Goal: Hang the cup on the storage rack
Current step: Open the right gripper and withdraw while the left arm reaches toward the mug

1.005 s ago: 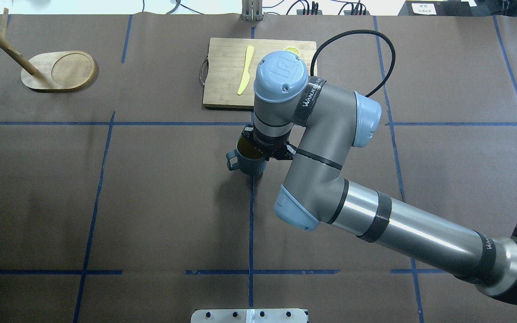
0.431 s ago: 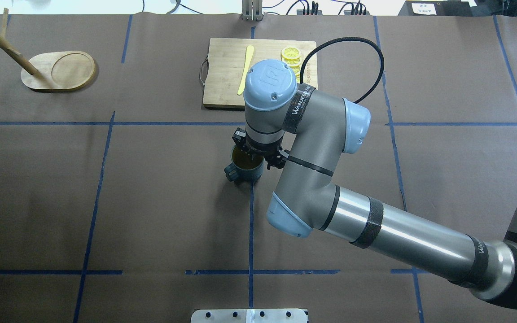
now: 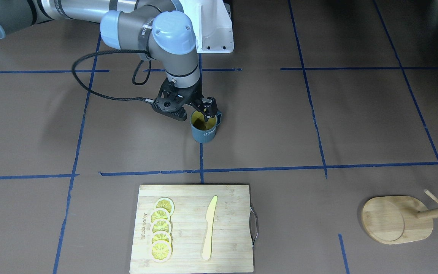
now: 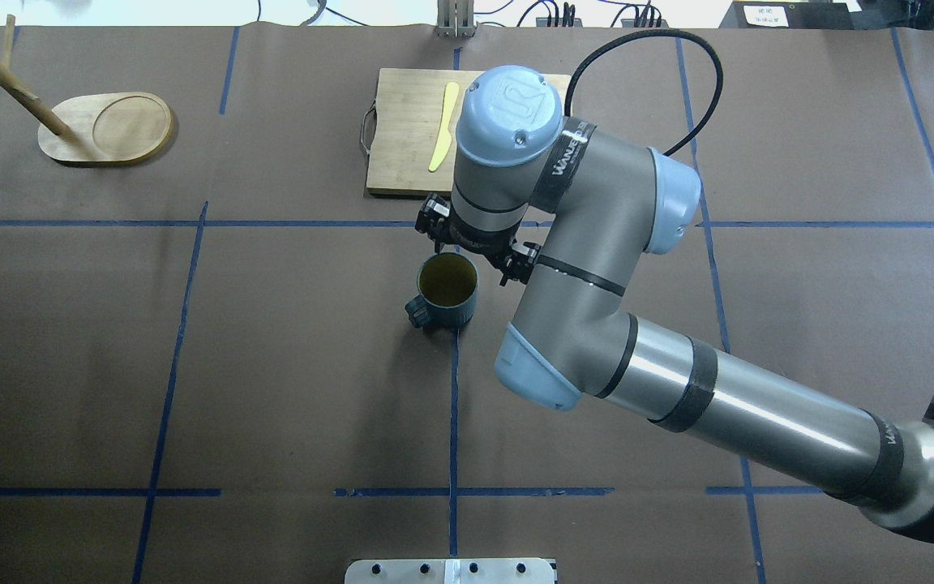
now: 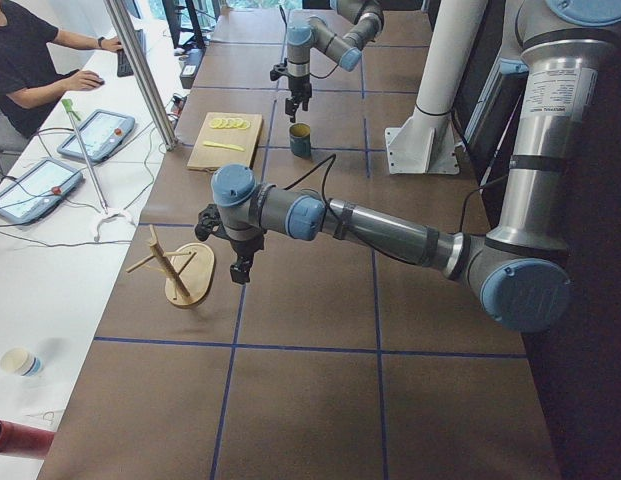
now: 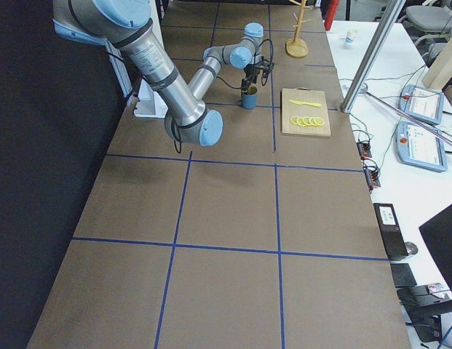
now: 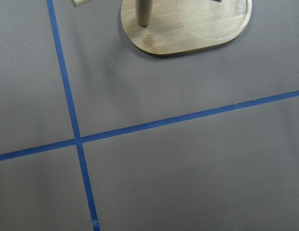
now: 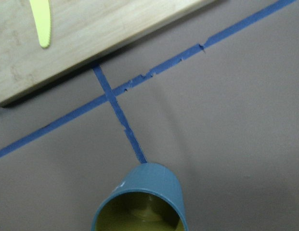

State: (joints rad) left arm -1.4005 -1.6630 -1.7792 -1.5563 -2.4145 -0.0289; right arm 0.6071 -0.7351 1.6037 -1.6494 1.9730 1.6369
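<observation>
Hovering just above the cup (image 3: 205, 131), the right gripper (image 3: 194, 111) has its jaws spread wide and grasps nothing. In the front-facing view 1 of its fingers (image 3: 210, 107) is over the cup's rim on the robot's side, and the other is out beside the cup. I cannot tell if that finger touches the rim.

The cup stands upright on the brown table (image 3: 318, 114), on a blue tape line (image 3: 201, 158), between the robot's base and the cutting board (image 3: 192, 228). Its yellow inside faces up and its white lettering faces the board. In the overhead view its handle points to the robot's left and a little toward the robot.

On the board lie 5 lemon slices (image 3: 161, 230) in a row and 1 yellow knife (image 3: 208, 227).

The storage rack (image 3: 394, 224) stands upright toward the far corner on the robot's left, well apart from the cup. The left gripper (image 5: 238, 268) hangs just beside the rack, above the table. I cannot tell if it is released or clenched.
</observation>
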